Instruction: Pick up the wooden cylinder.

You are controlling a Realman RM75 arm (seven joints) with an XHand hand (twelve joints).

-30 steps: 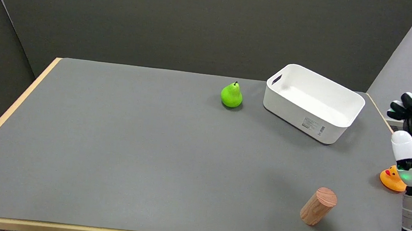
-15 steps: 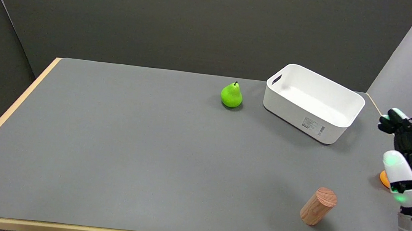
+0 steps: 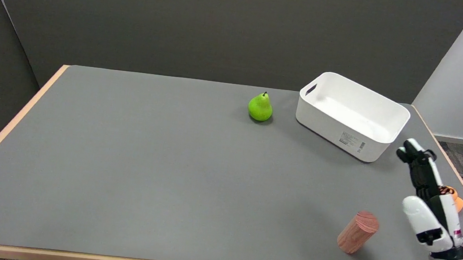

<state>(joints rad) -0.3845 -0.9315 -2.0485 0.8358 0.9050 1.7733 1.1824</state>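
The wooden cylinder (image 3: pixel 357 232) stands tilted on the grey table near the front right, its round end grain facing up and right. My right hand (image 3: pixel 429 196) is to the right of it, a short gap away, fingers extended and pointing up toward the far side. It holds nothing and does not touch the cylinder.
A white bin (image 3: pixel 351 115) sits at the back right, with a green pear (image 3: pixel 260 106) to its left. An orange rubber duck (image 3: pixel 454 200) is mostly hidden behind my hand near the table's right edge (image 3: pixel 448 159). The front edge runs just below the cylinder.
My right hand has moved left and down, from the table's right edge toward the cylinder, and now covers most of the duck. The cylinder, pear and bin have not moved.
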